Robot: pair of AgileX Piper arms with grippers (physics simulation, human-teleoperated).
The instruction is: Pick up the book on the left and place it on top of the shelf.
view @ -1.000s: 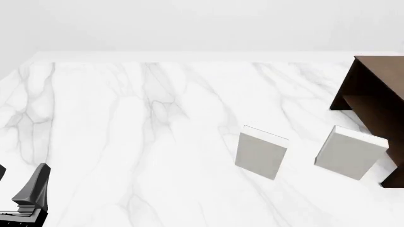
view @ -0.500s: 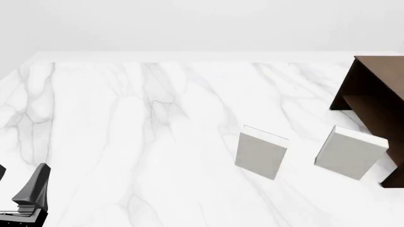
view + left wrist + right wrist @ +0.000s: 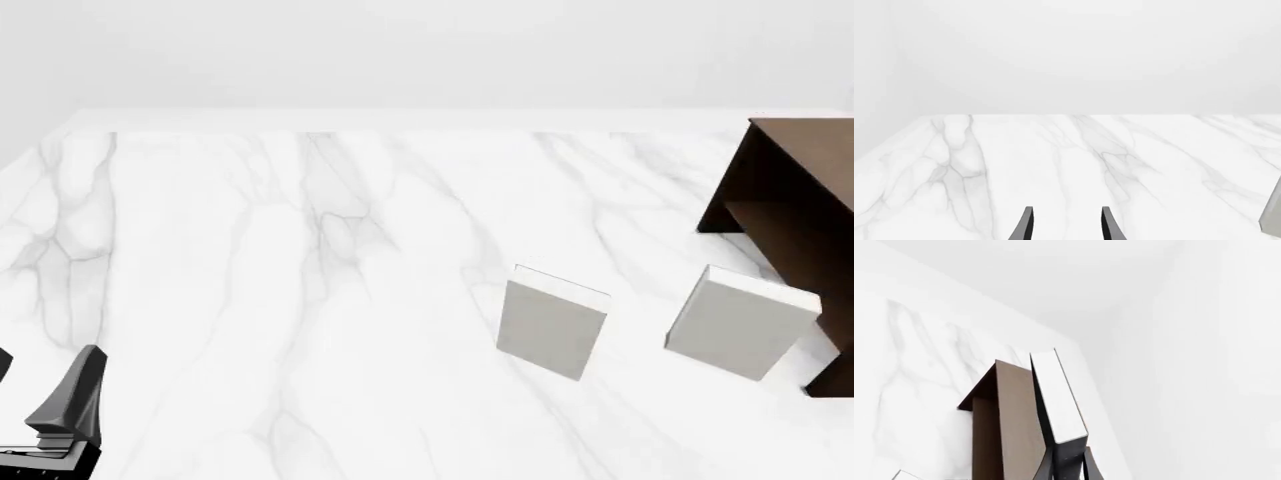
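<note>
In the right wrist view the book (image 3: pixel 1057 395), black-covered with white page edges, is held in my right gripper (image 3: pixel 1071 467), which is shut on its lower end. It stands edge-on right beside the flat top of the dark brown shelf (image 3: pixel 1014 425); whether it touches I cannot tell. The shelf (image 3: pixel 801 220) sits at the table's right edge in the front view, where neither the book nor the right gripper shows. My left gripper (image 3: pixel 40 385) rests low at the front left, open with nothing between its fingers (image 3: pixel 1024 225).
Two pale grey-white books stand upright on the marble table (image 3: pixel 267 250): one (image 3: pixel 551 322) right of centre, the other (image 3: pixel 738 325) close against the shelf's front. A sliver of a grey book (image 3: pixel 1273 215) shows in the left wrist view.
</note>
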